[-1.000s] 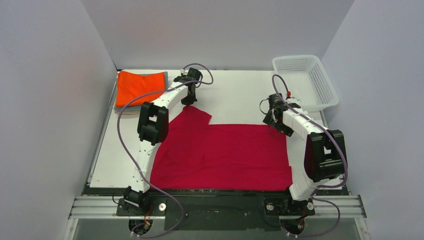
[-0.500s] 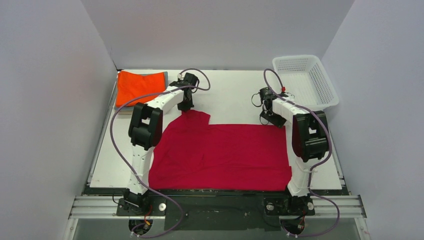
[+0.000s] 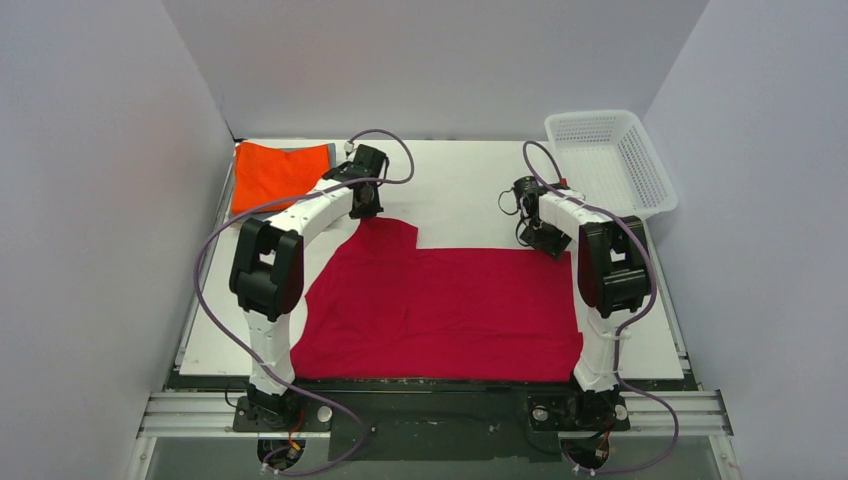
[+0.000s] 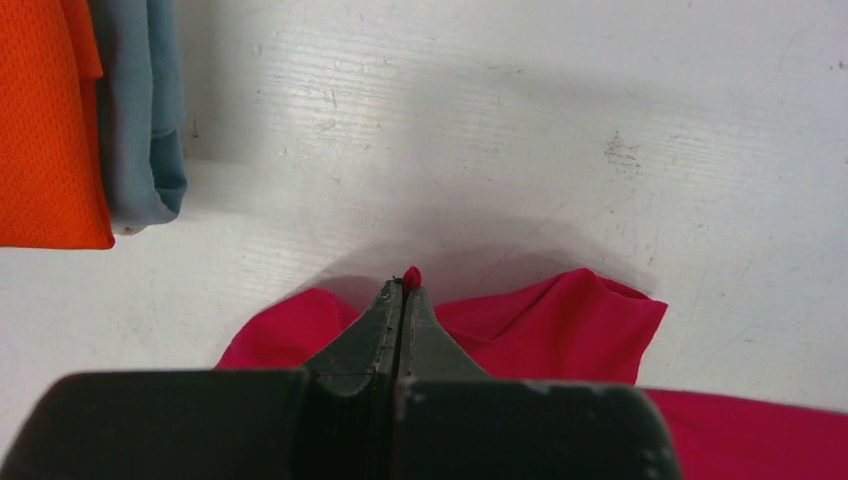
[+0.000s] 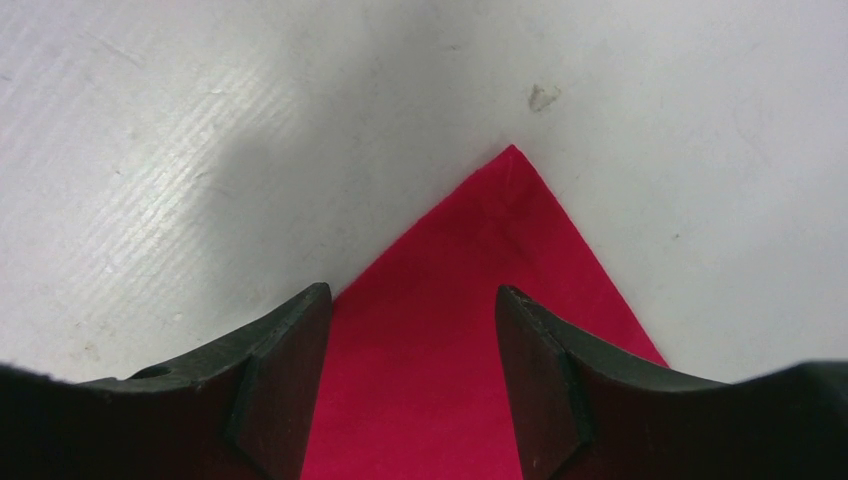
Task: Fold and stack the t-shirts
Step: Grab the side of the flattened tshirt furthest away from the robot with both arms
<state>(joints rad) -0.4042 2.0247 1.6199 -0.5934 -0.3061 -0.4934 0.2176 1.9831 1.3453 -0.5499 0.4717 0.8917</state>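
Note:
The crimson-red t-shirt [image 3: 440,310] lies spread over the near half of the table. My left gripper [image 3: 367,208] is shut on a pinch of its far-left sleeve; red cloth [image 4: 540,325] pokes out past the closed tips of that gripper [image 4: 403,285]. My right gripper [image 3: 540,238] is open over the shirt's far-right corner [image 5: 510,215], with its fingers [image 5: 290,340] on either side of the cloth and nothing gripped. The folded orange t-shirt [image 3: 280,176] lies on a folded grey-blue one [image 4: 140,110] at the far left.
A white mesh basket [image 3: 610,165] stands at the far right corner. Bare white table [image 3: 470,190] lies between the two grippers. Grey walls close in on three sides.

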